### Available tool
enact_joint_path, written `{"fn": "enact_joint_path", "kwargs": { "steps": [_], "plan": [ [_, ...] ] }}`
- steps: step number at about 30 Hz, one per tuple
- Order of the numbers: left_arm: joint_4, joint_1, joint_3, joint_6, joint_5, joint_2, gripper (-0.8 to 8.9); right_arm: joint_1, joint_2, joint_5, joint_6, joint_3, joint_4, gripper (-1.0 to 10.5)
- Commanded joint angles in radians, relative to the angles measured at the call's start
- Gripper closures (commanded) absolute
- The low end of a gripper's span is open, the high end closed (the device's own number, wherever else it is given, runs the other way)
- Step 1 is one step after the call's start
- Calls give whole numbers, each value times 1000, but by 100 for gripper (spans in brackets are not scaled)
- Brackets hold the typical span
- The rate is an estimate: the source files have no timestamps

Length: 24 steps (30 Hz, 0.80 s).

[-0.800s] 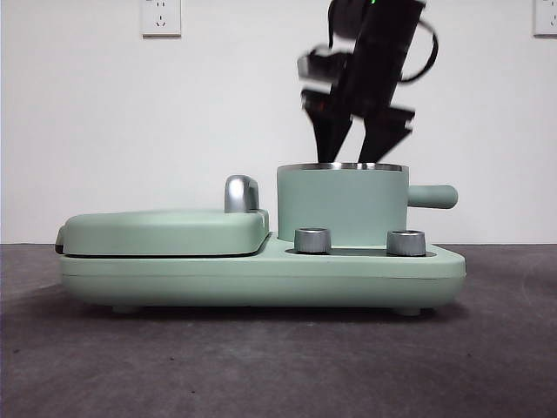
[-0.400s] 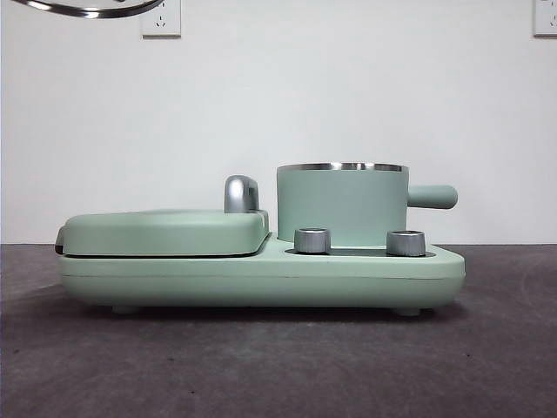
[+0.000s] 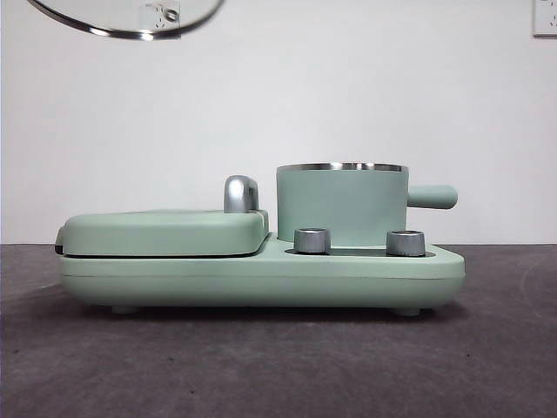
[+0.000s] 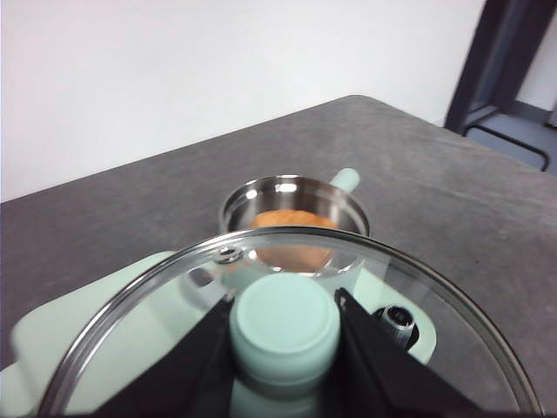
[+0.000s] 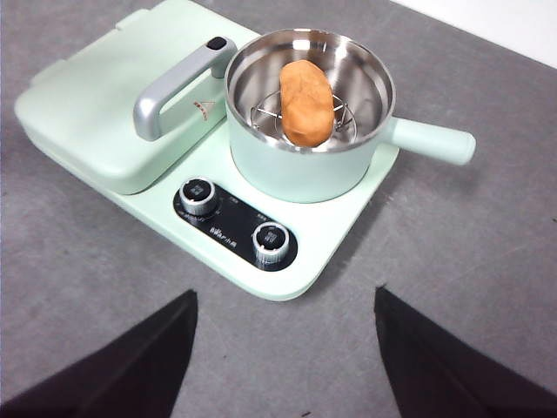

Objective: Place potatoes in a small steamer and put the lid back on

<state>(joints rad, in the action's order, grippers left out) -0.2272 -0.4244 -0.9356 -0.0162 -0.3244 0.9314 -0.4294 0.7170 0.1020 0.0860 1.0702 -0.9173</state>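
The orange-brown potato [image 5: 306, 100] lies on a steel rack inside the small steamer [image 5: 296, 165], a mint-green pot with a steel rim and a stubby side handle [image 5: 431, 139]. My right gripper [image 5: 287, 348] hangs open high above the appliance's front, with nothing between its fingers. My left gripper [image 4: 285, 305] is shut on the mint-green knob of the glass lid [image 4: 418, 296], held in the air short of the pot [image 4: 291, 196]. The potato [image 4: 287, 219] shows beyond the lid's rim. In the front view the lid [image 3: 122, 22] is tilted at the top left, well above and left of the steamer [image 3: 341, 205].
The steamer sits on a mint-green base [image 5: 261, 270] with two chrome dials [image 5: 198, 195] [image 5: 270, 239]. Beside it lies the flat hinged griddle [image 5: 96, 113] with a chrome handle [image 5: 174, 87]. Dark grey table [image 3: 278, 366] surrounds the appliance.
The right gripper has lifted away from over the pot and left the front view. The lid has come into the front view at the top left and moved rightward and lower.
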Motion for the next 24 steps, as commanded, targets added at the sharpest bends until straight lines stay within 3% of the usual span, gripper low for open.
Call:
{"fn": "enact_joint_path", "kwargs": {
  "steps": [1,6,18,24],
  "plan": [
    [89,-18,-21,8,-17,73,800,-6,-48,-3,-34,-10,-10,631],
    [179,-48,-60,-5,-18,231,800,-6,-68,-40,-38,-12,-44,631],
    [245,-133,-367,-170,-19,637,800,-6,-51,-42,-50,-12,-56,631],
    [457,-161,-399,-174,-26,771,800,-6,-51,-47,-87,-12,-94,631]
  ]
}}
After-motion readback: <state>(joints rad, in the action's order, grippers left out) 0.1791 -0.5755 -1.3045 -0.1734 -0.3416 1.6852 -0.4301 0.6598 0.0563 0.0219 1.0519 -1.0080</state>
